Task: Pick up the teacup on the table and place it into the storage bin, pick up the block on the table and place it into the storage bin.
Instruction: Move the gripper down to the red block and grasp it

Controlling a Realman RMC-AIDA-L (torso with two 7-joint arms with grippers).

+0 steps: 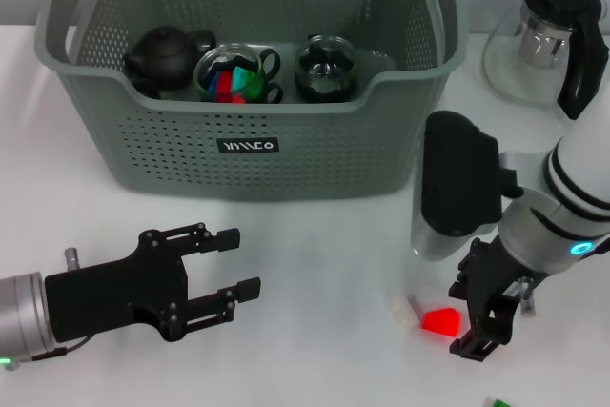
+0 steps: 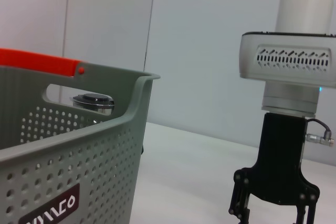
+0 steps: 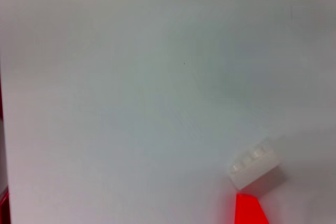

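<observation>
Now | storage bin (image 1: pixel 172 154): black teapot (image 1: pixel 164 54), two glass cups | left claw (image 1: pixel 233 264) spread | right claw (image 1: pixel 477 326) unclear

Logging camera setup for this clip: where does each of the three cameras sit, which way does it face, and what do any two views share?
Head view: on the robot's head, looking forward and down at the white table, storage bin, red block; both arms show, left gripper and right gripper.
Left wrist view: low on the left arm, facing across at the storage bin and the right gripper.
Right wrist view: on the right arm, facing the table, red block and white block; no robot body shows.
Shared: head and right wrist views both show the red block.
</observation>
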